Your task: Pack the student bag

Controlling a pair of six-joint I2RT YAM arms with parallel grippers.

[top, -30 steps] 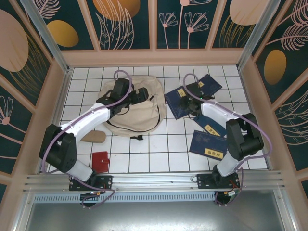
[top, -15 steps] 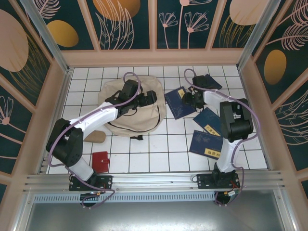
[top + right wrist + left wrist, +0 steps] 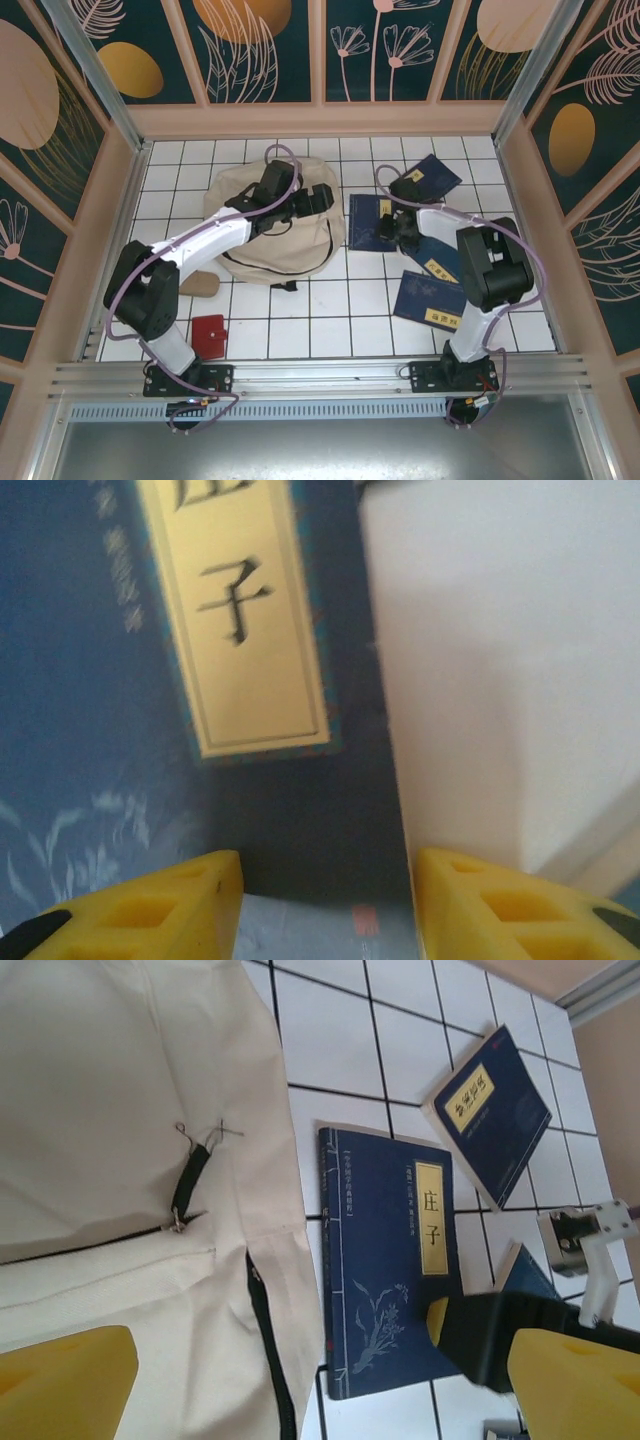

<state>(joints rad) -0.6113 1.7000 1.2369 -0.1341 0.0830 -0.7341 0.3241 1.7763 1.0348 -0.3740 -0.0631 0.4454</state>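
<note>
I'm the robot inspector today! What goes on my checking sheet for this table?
Surface: white tiled table.
Job's things: navy books, cream student bag lying just left of centre.
Clutter: red flat item, tan oval piece.
Grippers: left gripper open above the bag; right gripper closing on the edge of the book beside the bag.
Cables: purple cables in loose loops.
Surroundings: flower-painted walls, metal rail in front.

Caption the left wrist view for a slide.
Zippered cream student bag lying beside a yellow-labelled navy book on white tiles.
</note>
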